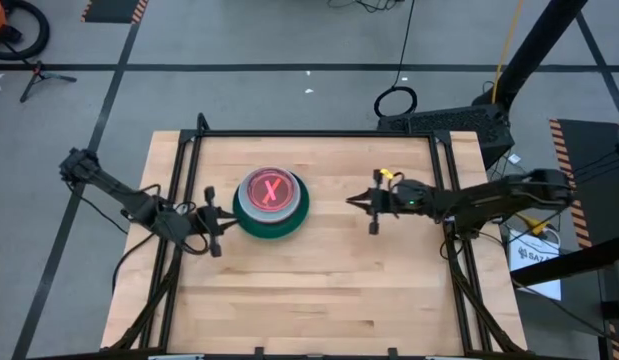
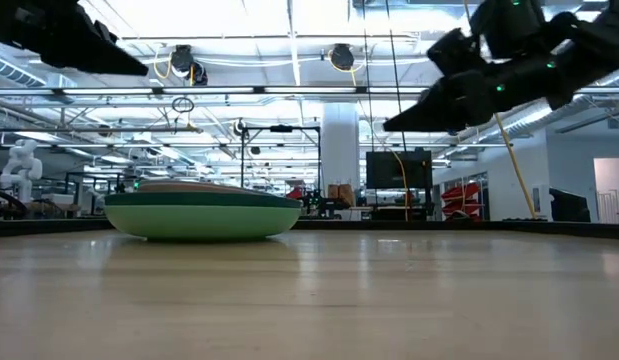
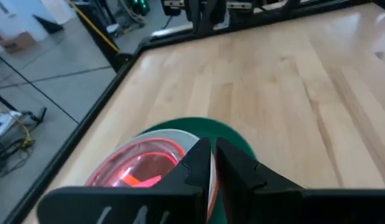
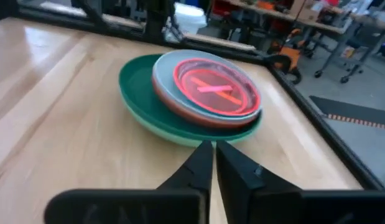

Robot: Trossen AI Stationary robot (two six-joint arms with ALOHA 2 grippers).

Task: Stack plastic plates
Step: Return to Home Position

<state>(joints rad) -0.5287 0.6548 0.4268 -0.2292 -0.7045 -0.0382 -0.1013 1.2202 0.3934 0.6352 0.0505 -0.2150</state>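
Observation:
One stack of plastic plates (image 1: 272, 203) stands left of the table's middle. A light green large plate is at the bottom (image 2: 202, 222), with a dark green one on it. Above them lie a red-orange plate, a pale blue plate and a hot pink small plate (image 4: 214, 84) with a lighter cross showing on it. Other plates in the stack are hidden. My left gripper (image 1: 225, 214) hangs shut just left of the stack, raised above the table (image 2: 139, 68). My right gripper (image 1: 351, 200) is shut too, right of the stack, well apart from it and also raised (image 2: 389, 125).
Bare wooden tabletop (image 1: 319, 290) spreads right of and in front of the stack. Black frame rails (image 1: 179, 170) run along the table's left, far and right sides. Cables and equipment sit on the floor past the far right corner (image 1: 459, 120).

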